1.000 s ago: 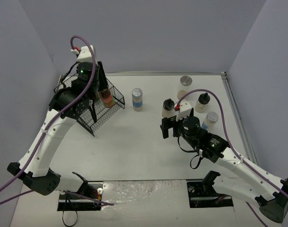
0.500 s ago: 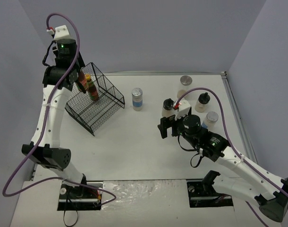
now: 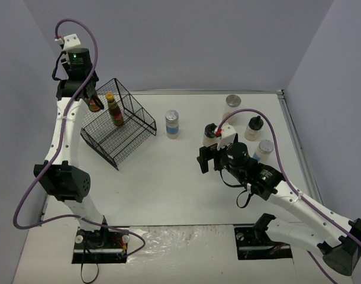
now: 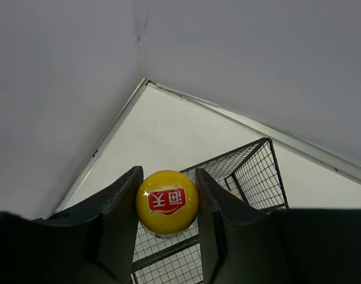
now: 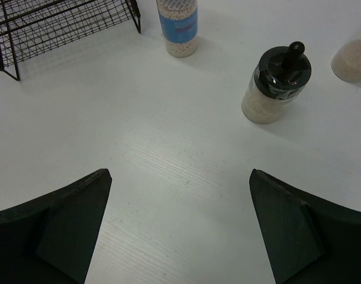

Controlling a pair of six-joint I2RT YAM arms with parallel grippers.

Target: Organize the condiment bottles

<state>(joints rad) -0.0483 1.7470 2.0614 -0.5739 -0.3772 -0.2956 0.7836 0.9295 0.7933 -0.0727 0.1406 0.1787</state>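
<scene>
My left gripper [image 3: 93,99] is shut on the yellow cap [image 4: 167,201] of a dark red sauce bottle [image 3: 95,106], held high over the back left rim of the black wire basket [image 3: 124,133]. The second sauce bottle [image 3: 114,110] stands inside the basket. My right gripper [image 3: 210,158] is open and empty above the table; in its wrist view [image 5: 180,225] only bare table lies between the fingers. A blue-labelled jar [image 3: 171,123] [image 5: 177,23] stands mid-table. A black-capped shaker [image 5: 275,83] [image 3: 210,132] stands just beyond the right gripper.
At the back right stand a silver-lidded jar [image 3: 232,103], a second black-capped shaker [image 3: 253,127] and a blue-labelled jar [image 3: 264,149]. The basket's corner shows in the right wrist view [image 5: 62,23]. Walls close the left, back and right sides.
My left arm has lowered slightly and swung back and left, carrying a sauce bottle with it. The right gripper has hardly moved and stays open.
</scene>
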